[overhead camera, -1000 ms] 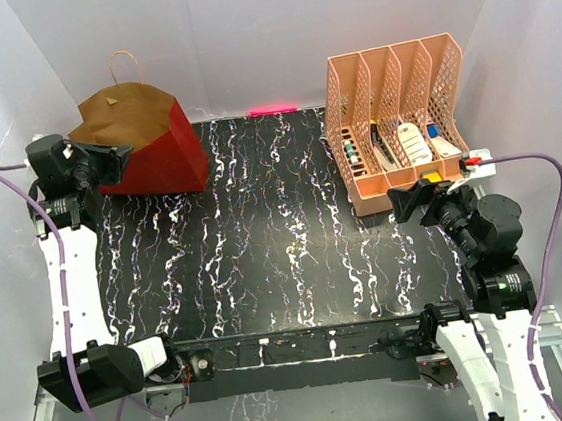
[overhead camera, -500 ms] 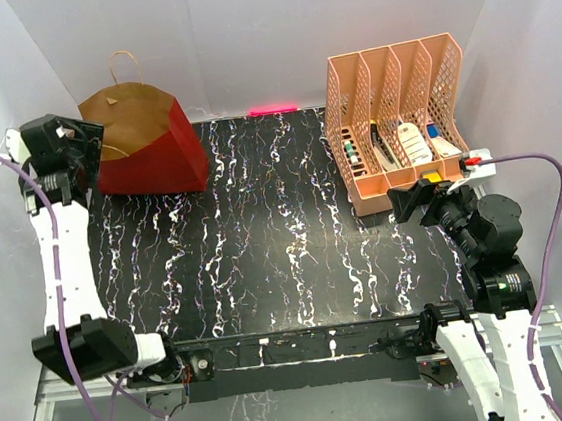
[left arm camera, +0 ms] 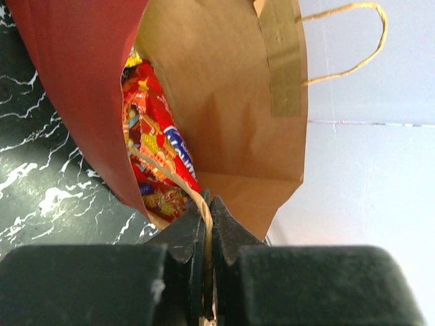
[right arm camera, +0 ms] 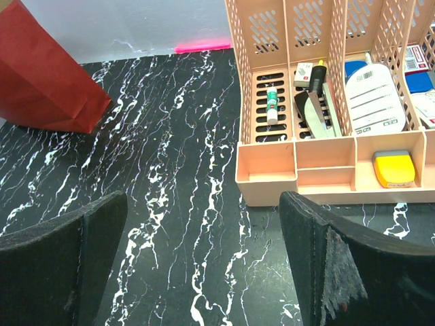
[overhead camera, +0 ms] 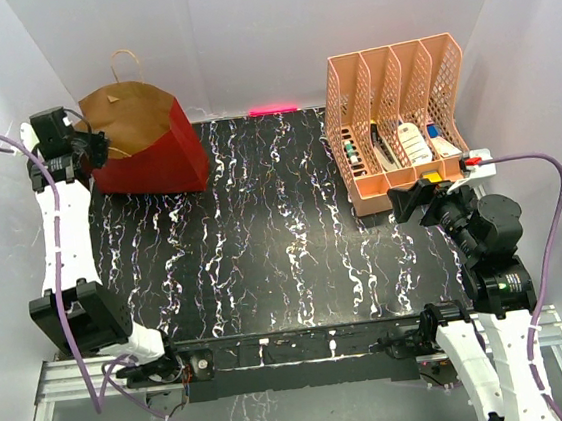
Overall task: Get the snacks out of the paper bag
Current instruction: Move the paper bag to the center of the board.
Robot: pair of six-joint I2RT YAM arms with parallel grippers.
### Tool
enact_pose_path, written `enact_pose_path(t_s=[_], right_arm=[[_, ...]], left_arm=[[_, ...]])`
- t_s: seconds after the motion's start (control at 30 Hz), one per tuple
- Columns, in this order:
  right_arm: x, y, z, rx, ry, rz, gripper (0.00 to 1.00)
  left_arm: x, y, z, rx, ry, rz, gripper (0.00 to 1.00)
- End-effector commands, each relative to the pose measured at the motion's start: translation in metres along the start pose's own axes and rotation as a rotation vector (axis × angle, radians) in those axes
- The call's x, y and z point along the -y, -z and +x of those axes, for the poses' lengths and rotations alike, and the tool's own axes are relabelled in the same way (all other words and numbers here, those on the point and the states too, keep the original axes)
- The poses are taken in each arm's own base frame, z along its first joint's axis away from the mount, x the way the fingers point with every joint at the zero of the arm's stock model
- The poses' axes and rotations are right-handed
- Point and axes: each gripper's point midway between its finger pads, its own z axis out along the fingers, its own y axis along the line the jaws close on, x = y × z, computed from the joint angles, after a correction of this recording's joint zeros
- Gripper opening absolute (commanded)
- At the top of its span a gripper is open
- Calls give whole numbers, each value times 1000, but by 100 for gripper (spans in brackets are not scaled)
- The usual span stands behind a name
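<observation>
The dark red paper bag (overhead camera: 159, 148) lies at the back left of the table, its brown kraft mouth open to the left. My left gripper (overhead camera: 93, 148) is at that mouth, shut on the bag's near cord handle (left arm camera: 178, 180); it shows in the left wrist view (left arm camera: 207, 204). Inside the bag I see a large red crinkly snack bag (left arm camera: 160, 146) and small colourful packets (left arm camera: 160, 198). The other handle (left arm camera: 353, 41) sticks out free. My right gripper (overhead camera: 408, 200) is open and empty at the right, in front of the rack; the bag's red outside shows in its view (right arm camera: 41, 81).
A peach mesh file rack (overhead camera: 397, 118) with pens and small items stands at the back right, also in the right wrist view (right arm camera: 326, 102). A pink marker strip (overhead camera: 272, 110) lies at the back edge. White walls enclose the black marbled table (overhead camera: 263, 232).
My left gripper has drawn back from the bag's mouth and swung up and left with the cord handle, then moved back toward it. The bag has not shifted. The right arm has not moved.
</observation>
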Motion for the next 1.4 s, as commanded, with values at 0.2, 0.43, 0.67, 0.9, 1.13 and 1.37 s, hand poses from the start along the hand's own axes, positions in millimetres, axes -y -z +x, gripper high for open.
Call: enact_pose_path(t_s=[0.2,0.43,0.67,0.9,1.13,1.37], right_arm=[[-6,0,-14,62,15,-31,98],[-8,-1,-13,55,14,-43,98],[-7,-3,-11,47,9,-45,98],[-10,-7,-5,15,2,-67,98],[-10,-13,2,-21,-12,-76,98],[-9,-17,9,-56,-22,-80,98]], left_arm=[[0,79,41,-164,22,197,0],[0,116,79,-322,66,320,0],[18,154,138,-456,-18,410,0],[21,183,208,-580,-28,448,0],[29,211,289,-709,-124,478,0],[36,244,353,-795,-212,533,0]])
